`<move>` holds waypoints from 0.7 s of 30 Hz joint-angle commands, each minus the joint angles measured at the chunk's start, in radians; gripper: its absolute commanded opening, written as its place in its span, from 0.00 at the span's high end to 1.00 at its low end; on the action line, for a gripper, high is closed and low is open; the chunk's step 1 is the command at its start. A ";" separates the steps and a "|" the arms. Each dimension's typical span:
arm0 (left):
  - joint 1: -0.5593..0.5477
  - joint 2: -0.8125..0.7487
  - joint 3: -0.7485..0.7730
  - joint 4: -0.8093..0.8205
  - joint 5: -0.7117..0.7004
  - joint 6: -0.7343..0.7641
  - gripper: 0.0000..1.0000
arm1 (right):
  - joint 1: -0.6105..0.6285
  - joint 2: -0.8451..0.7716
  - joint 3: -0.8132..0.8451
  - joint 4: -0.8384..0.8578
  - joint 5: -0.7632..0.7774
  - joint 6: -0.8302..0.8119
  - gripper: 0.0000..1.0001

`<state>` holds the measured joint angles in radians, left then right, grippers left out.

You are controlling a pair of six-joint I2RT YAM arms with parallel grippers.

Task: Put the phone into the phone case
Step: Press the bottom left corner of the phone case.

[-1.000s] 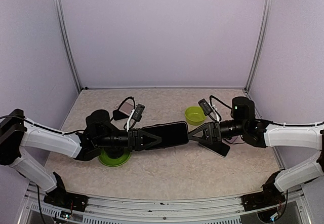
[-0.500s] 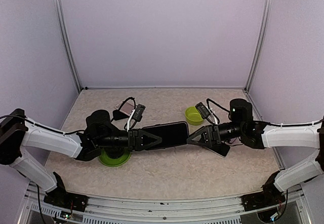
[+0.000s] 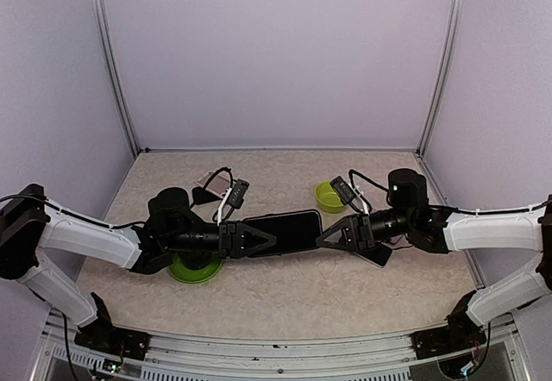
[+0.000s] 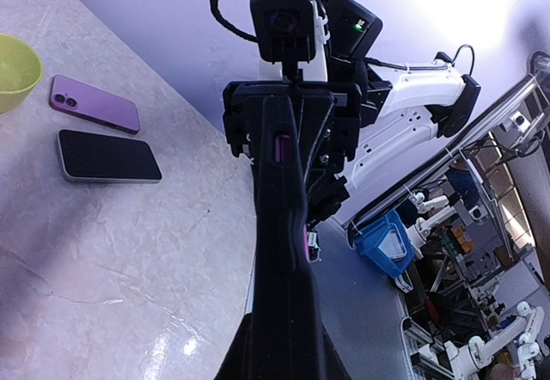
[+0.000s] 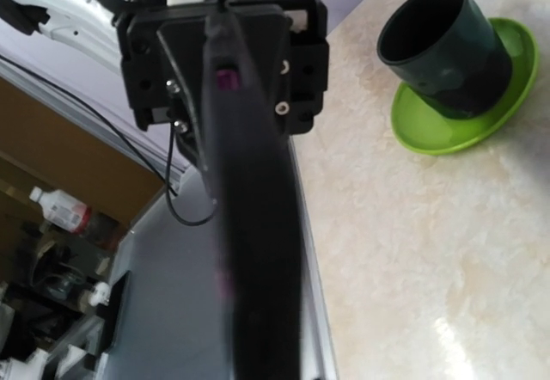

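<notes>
Left gripper [image 3: 257, 240] is clenched on the left end of the black phone case [image 3: 283, 228], holding it level above the table [image 3: 285, 299]. Right gripper [image 3: 328, 234] straddles the case's opposite end; whether it is clamped cannot be told. Farther off, a dark-screened phone [image 4: 107, 155] and a purple handset [image 4: 94, 103] lie flat, just beside each other.

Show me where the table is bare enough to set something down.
Free: the near strip of table, from the plate across to the right edge; also the back middle, left of the bowl. Crowded: the right, where bowl and two phones cluster by the right arm.
</notes>
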<state>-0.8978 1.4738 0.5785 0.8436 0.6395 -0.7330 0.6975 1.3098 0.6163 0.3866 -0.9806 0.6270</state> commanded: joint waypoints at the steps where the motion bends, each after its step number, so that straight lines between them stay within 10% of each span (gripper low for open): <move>1: 0.002 0.004 0.031 0.056 0.009 0.006 1.00 | 0.009 0.004 0.029 -0.009 -0.001 -0.017 0.93; 21: 0.033 0.010 0.020 0.031 0.015 0.000 1.00 | 0.002 -0.156 -0.011 -0.062 -0.074 -0.139 0.89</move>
<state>-0.8906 1.5040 0.5968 0.8661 0.6716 -0.7311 0.6983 1.2259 0.6231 0.2592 -0.9493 0.5125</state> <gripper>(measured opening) 0.106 0.091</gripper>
